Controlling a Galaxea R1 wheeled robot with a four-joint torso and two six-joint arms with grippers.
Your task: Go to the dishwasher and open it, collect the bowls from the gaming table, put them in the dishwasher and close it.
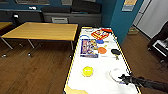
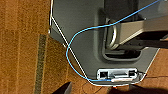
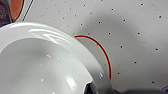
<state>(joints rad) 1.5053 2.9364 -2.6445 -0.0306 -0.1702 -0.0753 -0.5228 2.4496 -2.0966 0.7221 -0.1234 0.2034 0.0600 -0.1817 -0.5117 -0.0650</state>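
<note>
The gaming table (image 1: 100, 82) has a glossy white top and a yellow rim and runs away from me. On it are a yellow-green bowl (image 1: 87, 71), an orange paddle (image 1: 102, 50) and a black paddle (image 1: 115, 52). A white bowl (image 1: 115, 74) sits near the table's right edge. My right gripper (image 1: 123, 78) reaches in from the right and sits at that bowl's rim. In the right wrist view the white bowl (image 3: 45, 62) is very close, on the dotted table top (image 3: 135, 30). The dishwasher is out of view.
Flat game boxes (image 1: 88, 48) and a red box (image 1: 100, 33) lie at the table's far end. A yellow-wood table (image 1: 42, 30) stands to the left and a teal pillar (image 1: 122, 20) to the right. The left wrist view looks down on wooden floor (image 2: 22, 50) and my grey base (image 2: 82, 22).
</note>
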